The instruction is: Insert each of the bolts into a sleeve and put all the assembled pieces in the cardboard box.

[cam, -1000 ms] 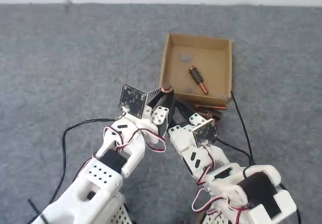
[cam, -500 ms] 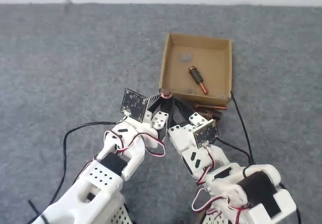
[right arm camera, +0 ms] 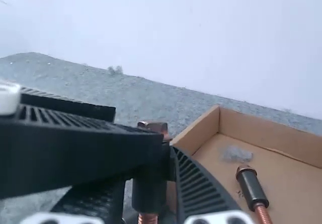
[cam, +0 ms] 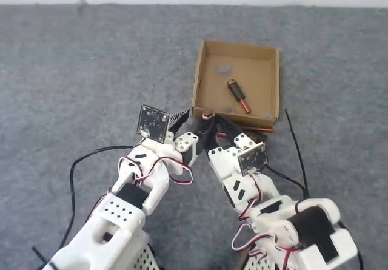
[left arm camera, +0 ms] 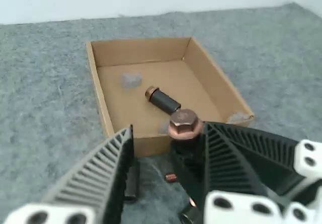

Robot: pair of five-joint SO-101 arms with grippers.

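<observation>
Brown cardboard box [cam: 274,82] is loaded with one black-sleeved copper bolt [cam: 237,96]; second assembly [left arm camera: 184,133] is clamped in right claw [right arm camera: 151,183], left claw [left arm camera: 167,133] spread alongside; bare bolt [cam: 254,128] is outstanding.

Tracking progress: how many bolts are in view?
3. First bolt, sleeved, in the cardboard box; second bolt in the sleeve held by the right gripper; third bolt loose on the table by the box's near wall. More may be hidden.
</observation>
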